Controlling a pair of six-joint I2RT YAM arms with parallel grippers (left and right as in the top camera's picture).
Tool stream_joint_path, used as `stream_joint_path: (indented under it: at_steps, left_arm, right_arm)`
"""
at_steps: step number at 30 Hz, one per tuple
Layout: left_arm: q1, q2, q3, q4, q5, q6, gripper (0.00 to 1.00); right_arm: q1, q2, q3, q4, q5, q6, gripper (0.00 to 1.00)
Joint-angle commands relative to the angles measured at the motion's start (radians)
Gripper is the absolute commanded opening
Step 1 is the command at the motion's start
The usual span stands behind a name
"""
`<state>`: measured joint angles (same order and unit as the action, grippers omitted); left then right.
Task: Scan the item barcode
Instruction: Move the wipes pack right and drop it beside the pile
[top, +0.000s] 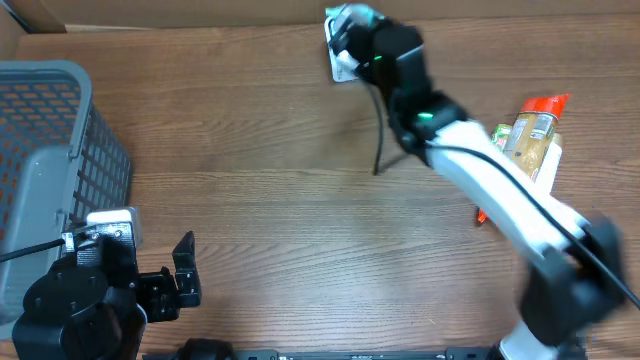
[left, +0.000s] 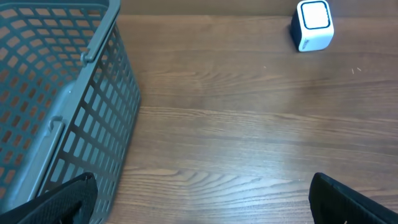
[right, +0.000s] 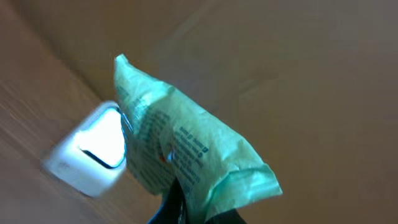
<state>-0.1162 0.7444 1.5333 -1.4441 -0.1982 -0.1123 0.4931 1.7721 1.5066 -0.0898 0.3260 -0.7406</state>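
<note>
A light green printed packet (right: 186, 155) is pinched in my right gripper (right: 199, 208), which is shut on its lower end. The packet is held right beside the white cube scanner (right: 93, 152) with its glowing window, at the far back of the table. In the overhead view the right gripper (top: 350, 30) sits over the scanner (top: 340, 62), with a bit of green packet (top: 358, 14) showing. The scanner (left: 312, 25) also shows far ahead in the left wrist view. My left gripper (left: 202, 202) stands wide open over bare wood at the front left (top: 178, 280), with nothing between its fingers.
A grey mesh basket (top: 45, 150) stands at the left edge, close to the left arm; its wall (left: 81, 112) fills the left side of the left wrist view. A spice jar with a red cap (top: 535, 125) and other groceries lie at the right. A black cable (top: 380, 135) trails from my right arm.
</note>
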Motion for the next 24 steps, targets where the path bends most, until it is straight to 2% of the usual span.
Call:
stream_joint_path:
  at_steps: [1, 3, 5, 9, 13, 19, 22, 24]
  left_arm:
    - [0.005, 0.003, -0.002, 0.003, 0.008, -0.007, 1.00]
    - [0.005, 0.003, -0.002, 0.003, 0.008, -0.007, 1.00]
    - [0.005, 0.003, -0.002, 0.003, 0.008, -0.007, 1.00]
    - [0.005, 0.003, -0.002, 0.003, 0.008, -0.007, 0.99]
    - [0.005, 0.003, -0.002, 0.004, 0.008, -0.007, 1.00]
    - [0.005, 0.003, -0.002, 0.003, 0.008, -0.007, 1.00]
    - [0.005, 0.003, -0.002, 0.004, 0.008, -0.007, 1.00]
    - [0.005, 0.003, -0.002, 0.003, 0.008, -0.007, 1.00]
  right_arm:
    - [-0.031, -0.202, 0.027, -0.197, -0.219, 0.604, 0.04]
    - [-0.091, -0.289, 0.027, -0.416, -0.394, 0.827, 0.04]
    - [-0.148, -0.319, 0.027, -0.563, -0.468, 0.970, 0.04]
    - [-0.247, -0.298, -0.003, -0.755, -0.405, 1.223, 0.04]
    - [-0.328, -0.244, -0.111, -0.777, -0.251, 1.515, 0.04]
    - [-0.387, -0.144, -0.246, -0.620, -0.203, 1.536, 0.04]
    - [-0.404, -0.084, -0.266, -0.596, -0.195, 1.552, 0.04]
    - [-0.405, -0.058, -0.266, -0.599, -0.196, 1.529, 0.11]
